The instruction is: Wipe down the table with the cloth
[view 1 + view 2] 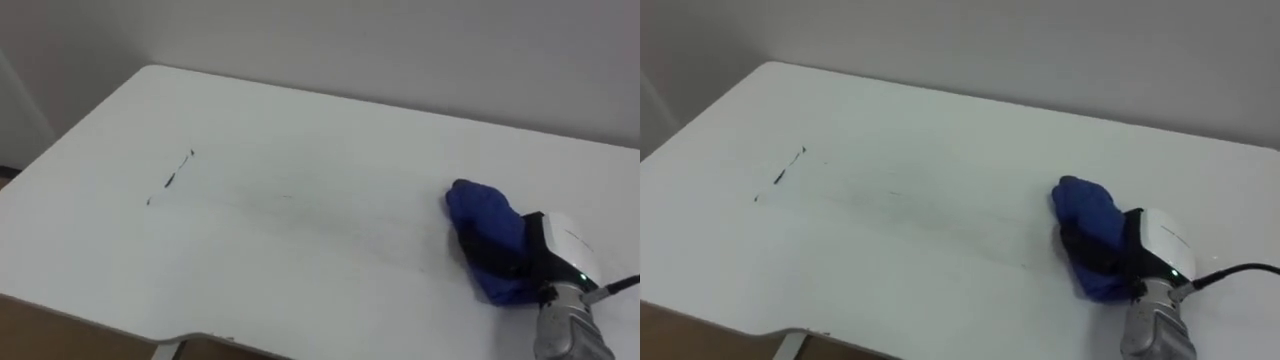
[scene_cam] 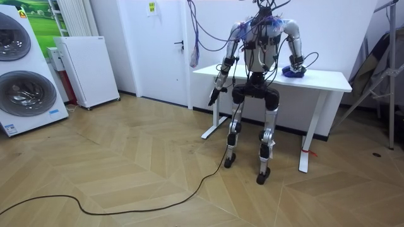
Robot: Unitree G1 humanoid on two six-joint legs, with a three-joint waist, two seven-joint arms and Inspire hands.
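Observation:
A white table [image 1: 330, 250] lies in front of me, with short dark marks [image 1: 170, 180] on its left part. At the right lies a bunched blue cloth [image 1: 485, 215]. My right hand [image 1: 515, 260] rests on it, its dark fingers curled into the cloth. The marks lie far to the left of the cloth. In the room view I stand upright at the table [image 2: 328, 81] with my right hand on the cloth [image 2: 294, 71]. My left hand [image 2: 214, 98] hangs at my side below the table's edge.
A wall runs close behind the table's far edge. The near edge has a notch [image 1: 190, 340] at the lower left. In the room view, a washing machine [image 2: 22, 75] and a white cabinet [image 2: 88, 69] stand at the left, and a folded stand [image 2: 379, 75] at the right.

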